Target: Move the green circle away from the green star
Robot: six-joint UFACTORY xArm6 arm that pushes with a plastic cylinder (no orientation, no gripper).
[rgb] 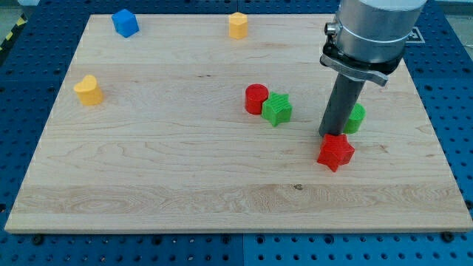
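Note:
The green circle (pixel 357 118) sits at the view's right, partly hidden behind my rod. The green star (pixel 278 108) lies to its left, near the board's middle, touching a red cylinder (pixel 256 98). My tip (pixel 330 134) rests on the board just left of the green circle and right above a red star (pixel 335 151). The tip looks to be touching or almost touching the green circle's left side.
A blue cube (pixel 125 22) sits at the top left and an orange block (pixel 237 24) at the top middle. A yellow block (pixel 88 90) lies at the left. The wooden board (pixel 185 185) ends at blue perforated table on all sides.

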